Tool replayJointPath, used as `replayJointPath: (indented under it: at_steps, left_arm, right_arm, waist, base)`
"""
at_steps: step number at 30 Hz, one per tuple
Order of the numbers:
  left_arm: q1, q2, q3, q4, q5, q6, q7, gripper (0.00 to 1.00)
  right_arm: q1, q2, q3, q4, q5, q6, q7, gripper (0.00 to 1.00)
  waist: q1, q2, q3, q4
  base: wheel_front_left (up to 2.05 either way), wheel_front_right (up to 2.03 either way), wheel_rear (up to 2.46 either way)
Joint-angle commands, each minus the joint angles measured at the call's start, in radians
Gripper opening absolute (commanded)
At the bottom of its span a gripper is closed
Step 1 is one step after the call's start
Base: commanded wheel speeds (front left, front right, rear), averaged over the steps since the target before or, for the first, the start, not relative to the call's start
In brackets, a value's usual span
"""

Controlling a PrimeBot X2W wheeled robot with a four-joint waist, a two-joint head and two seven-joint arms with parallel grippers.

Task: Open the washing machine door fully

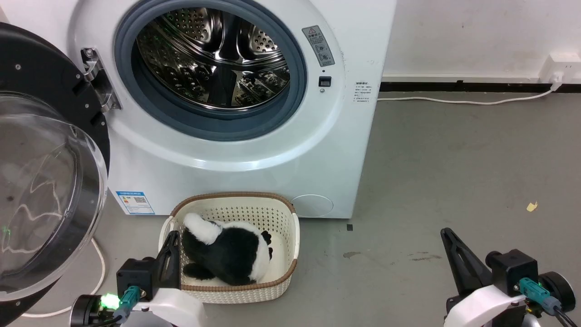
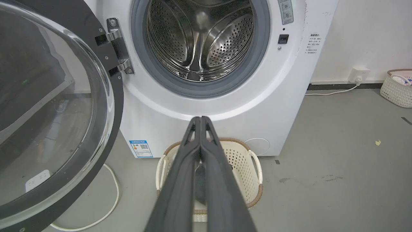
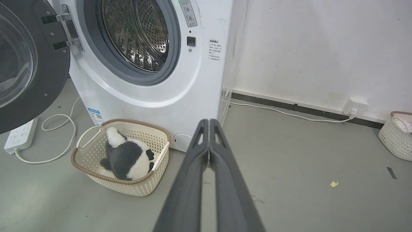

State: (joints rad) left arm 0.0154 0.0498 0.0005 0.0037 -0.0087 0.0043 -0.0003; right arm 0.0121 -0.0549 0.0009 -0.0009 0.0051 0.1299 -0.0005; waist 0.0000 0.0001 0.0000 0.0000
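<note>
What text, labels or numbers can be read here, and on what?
Nothing reads legibly.
Grey sticker beside the drum opening: print too small.
Small printed label on the right front of the washing machine: blurred.
Blue label with QR code, machine's lower left: too small.

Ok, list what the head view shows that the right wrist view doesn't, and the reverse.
Head view, not the other: the left end effector, at the rim of the laundry basket. Right wrist view, not the other: a second basket by the wall, a power strip on the floor. Both: the washing machine door swung open, the drum, the plush toy in the laundry basket, the right end effector shut.
</note>
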Motion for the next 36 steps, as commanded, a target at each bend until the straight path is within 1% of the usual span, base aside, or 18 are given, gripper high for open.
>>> replayJointPath:
  at_steps: [1,36]
  left_arm:
    - [-0.015,0.000,0.000,-0.004,0.009,-0.004,0.000,0.00]
    - [-0.015,0.000,0.000,-0.004,0.009,-0.004,0.000,0.00]
  right_arm:
    - [-0.012,0.005,-0.001,0.001,-0.005,0.001,0.000,0.00]
    - [-0.012,0.005,-0.001,0.001,-0.005,0.001,0.000,0.00]
  waist:
    - [0.0000,-0.0001,0.000,0.000]
    - [0.0000,-0.0001,0.000,0.000]
  base:
    - [0.00,0.00,0.00]
    - [0.00,0.00,0.00]
